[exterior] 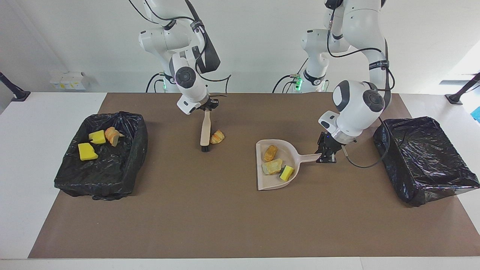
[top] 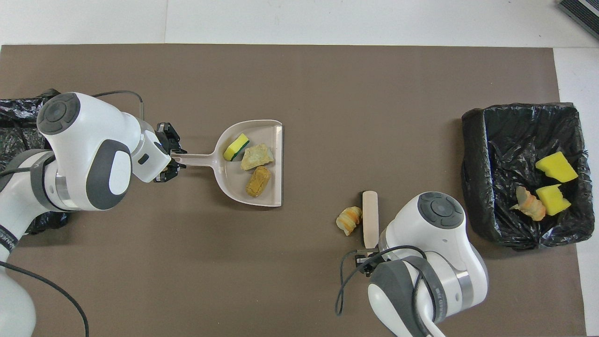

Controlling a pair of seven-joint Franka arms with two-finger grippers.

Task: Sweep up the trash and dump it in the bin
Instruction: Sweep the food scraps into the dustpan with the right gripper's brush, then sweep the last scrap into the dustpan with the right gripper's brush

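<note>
My left gripper (exterior: 325, 153) (top: 172, 152) is shut on the handle of the beige dustpan (exterior: 264, 180) (top: 225, 177). The pan is held level and carries three pieces of trash: an orange-brown lump (exterior: 270, 153) (top: 258, 181), a tan lump (exterior: 273, 166) (top: 256, 157) and a green-backed yellow sponge (exterior: 287, 173) (top: 235, 147). My right gripper (exterior: 207, 107) is shut on the handle of a beige brush (exterior: 205, 131) (top: 370, 217), which hangs bristles down. A striped orange lump (exterior: 217, 137) (top: 349, 220) lies on the mat right beside the brush.
A black-lined bin (exterior: 97, 183) (top: 472, 154) at the right arm's end holds two yellow sponges (exterior: 87, 151) (exterior: 97, 137) and a bread lump (exterior: 112, 135). Another black-lined bin (exterior: 423, 180) stands at the left arm's end, just past the left gripper. A brown mat (exterior: 225, 217) covers the table.
</note>
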